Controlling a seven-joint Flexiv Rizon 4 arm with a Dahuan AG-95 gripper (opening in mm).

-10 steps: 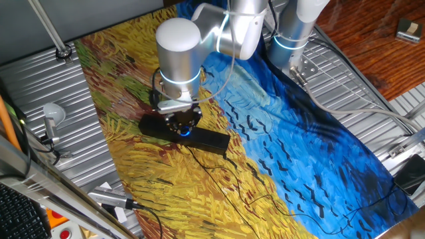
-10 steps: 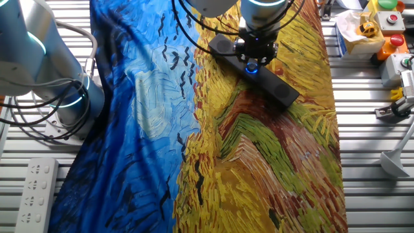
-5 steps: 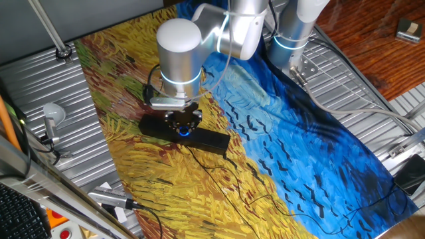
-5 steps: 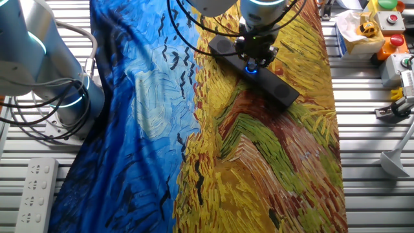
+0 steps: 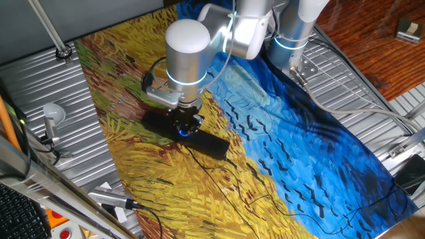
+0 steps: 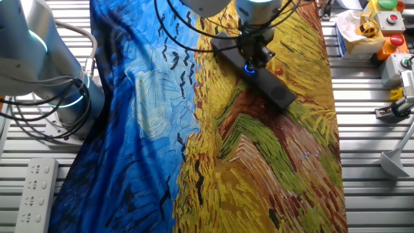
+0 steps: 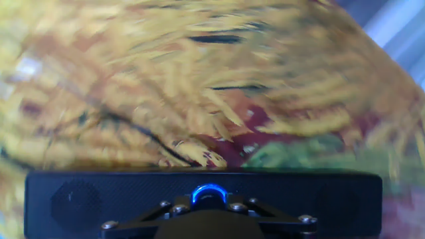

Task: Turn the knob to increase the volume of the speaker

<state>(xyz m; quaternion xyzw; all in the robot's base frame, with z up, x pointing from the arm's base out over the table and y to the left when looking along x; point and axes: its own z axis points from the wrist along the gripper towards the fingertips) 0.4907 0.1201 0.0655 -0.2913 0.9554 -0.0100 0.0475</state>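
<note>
The speaker [image 5: 211,142] is a long black bar lying slantwise on the yellow part of the painted cloth, also seen in the other fixed view [image 6: 274,90] and along the bottom of the hand view [image 7: 80,196]. The knob [image 5: 182,131] glows blue at its middle [image 6: 248,68] [image 7: 209,193]. My gripper [image 5: 184,127] comes straight down onto it [image 6: 250,61], and its fingers close in round the knob [image 7: 209,203], shut on it. Most of the dial is hidden under the hand.
A thin black cable [image 5: 219,174] runs from the bar across the cloth [image 5: 285,153]. A second arm's base [image 6: 45,71] stands at the blue end. A power strip [image 6: 33,189] and button boxes [image 6: 388,26] lie on the metal table beside the cloth.
The hand has turned about its own axis while staying on the knob. The bar has swung slightly with it.
</note>
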